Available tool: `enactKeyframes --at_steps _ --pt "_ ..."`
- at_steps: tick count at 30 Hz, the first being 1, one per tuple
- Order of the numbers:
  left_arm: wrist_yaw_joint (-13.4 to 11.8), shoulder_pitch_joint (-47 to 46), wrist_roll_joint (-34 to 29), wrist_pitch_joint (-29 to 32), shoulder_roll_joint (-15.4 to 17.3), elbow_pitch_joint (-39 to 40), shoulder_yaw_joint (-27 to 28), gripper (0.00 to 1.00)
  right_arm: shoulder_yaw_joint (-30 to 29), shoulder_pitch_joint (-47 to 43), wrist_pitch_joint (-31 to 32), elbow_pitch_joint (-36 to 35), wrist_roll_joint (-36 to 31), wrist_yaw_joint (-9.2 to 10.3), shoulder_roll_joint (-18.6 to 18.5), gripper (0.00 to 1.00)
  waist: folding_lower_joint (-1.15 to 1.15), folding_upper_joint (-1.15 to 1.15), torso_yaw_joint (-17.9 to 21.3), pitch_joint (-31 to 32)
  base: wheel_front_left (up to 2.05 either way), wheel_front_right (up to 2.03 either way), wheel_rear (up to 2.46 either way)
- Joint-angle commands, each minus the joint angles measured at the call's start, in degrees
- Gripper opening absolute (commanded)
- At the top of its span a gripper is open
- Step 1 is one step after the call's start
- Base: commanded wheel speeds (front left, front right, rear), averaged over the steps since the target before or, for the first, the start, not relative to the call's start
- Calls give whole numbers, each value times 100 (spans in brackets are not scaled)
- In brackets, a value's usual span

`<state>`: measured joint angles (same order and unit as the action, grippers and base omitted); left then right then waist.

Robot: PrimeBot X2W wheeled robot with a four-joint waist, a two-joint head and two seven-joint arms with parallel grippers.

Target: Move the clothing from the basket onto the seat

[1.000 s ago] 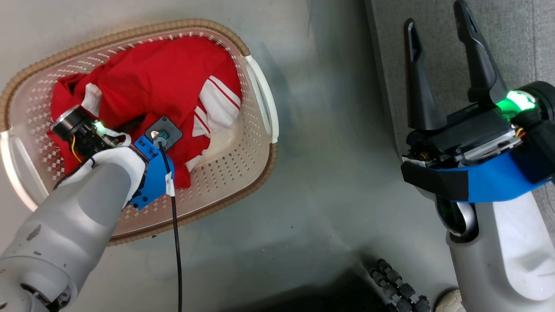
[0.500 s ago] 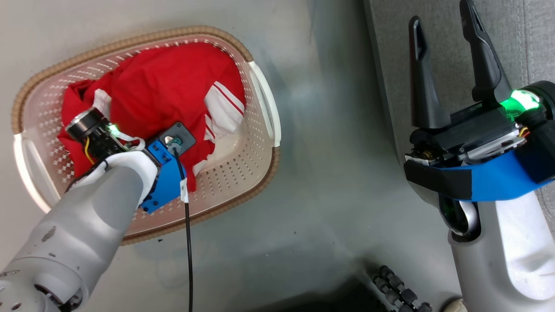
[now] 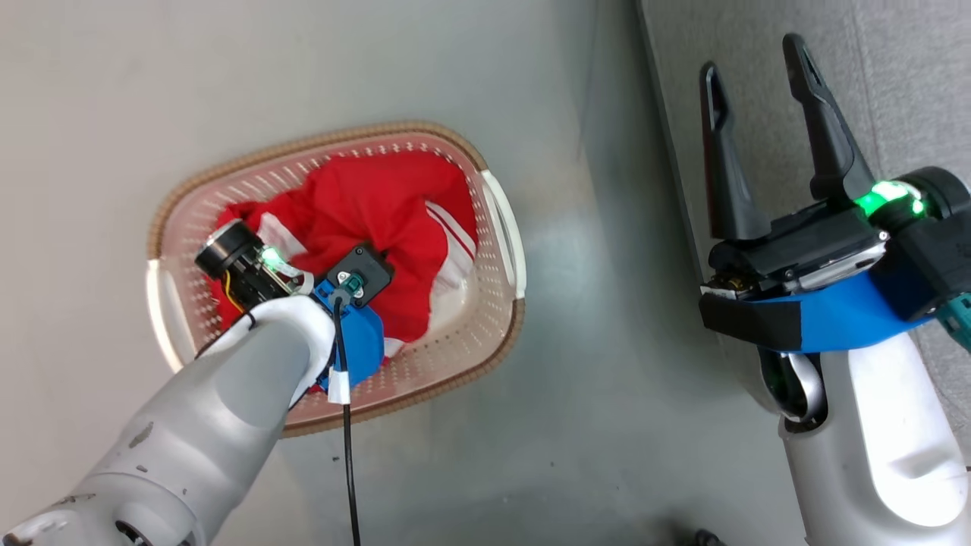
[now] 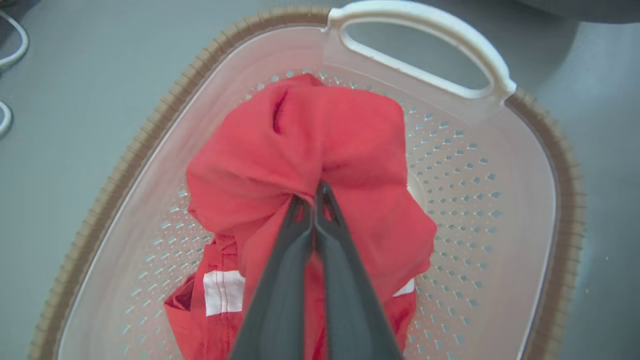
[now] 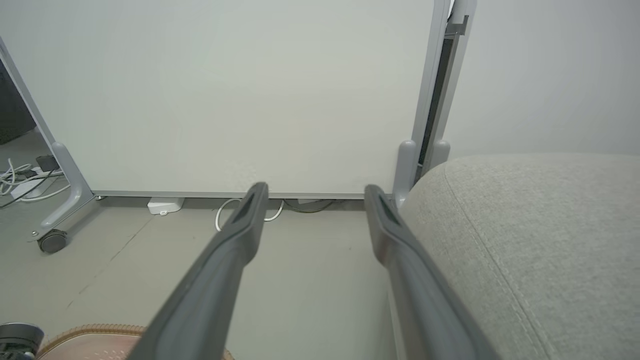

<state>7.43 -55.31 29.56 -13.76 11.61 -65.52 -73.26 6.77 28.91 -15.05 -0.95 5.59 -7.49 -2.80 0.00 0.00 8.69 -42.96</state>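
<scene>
The left hand (image 4: 315, 192) is pinched together on a small ridge of the red clothing (image 4: 345, 125), which lies bunched inside the basket (image 4: 475, 175) on the floor (image 3: 607, 379). With so little thin cloth caught, a lift may let it slip free. The trailing folds may also snag the brown woven-look rim (image 4: 565, 165) and drag the light, perforated plastic basket along. The right hand (image 3: 751, 57) is empty, its fingers apart, beside the edge of the grey seat (image 3: 895, 83), a rounded cushion of coarse weave. The clothing is soft and creased, with white panels.
</scene>
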Motion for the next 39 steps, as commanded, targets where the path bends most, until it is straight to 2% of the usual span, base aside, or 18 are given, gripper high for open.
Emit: enactKeyframes --at_steps 1,5,10,19,29,39 --pt "6 75 90 -70 -40 45 29 0 -21 -107 -20 49 -49 -1 -15 100 0 0 -200 403 0 0 0" --pt "6 237 338 -144 -65 187 152 0 -44 -257 -19 169 -94 -1 -17 100 0 0 -327 860 0 0 0" --pt "-18 456 396 -148 52 821 655 0 -100 -514 -19 326 -158 -1 -16 100 0 0 -493 1441 0 0 0" --pt "-105 1026 108 -152 169 1850 1700 0 -161 -960 -19 515 -166 -1 -16 100 0 0 -704 2293 0 0 0" --pt "-115 1602 -299 -152 139 2689 2775 0 -201 -1416 -20 671 -90 -1 -15 100 0 0 -862 3027 0 0 0" --pt "-74 1992 -601 -153 68 3216 3474 0 -226 -1819 -20 771 -3 -1 -15 100 0 0 -960 3641 0 0 0"
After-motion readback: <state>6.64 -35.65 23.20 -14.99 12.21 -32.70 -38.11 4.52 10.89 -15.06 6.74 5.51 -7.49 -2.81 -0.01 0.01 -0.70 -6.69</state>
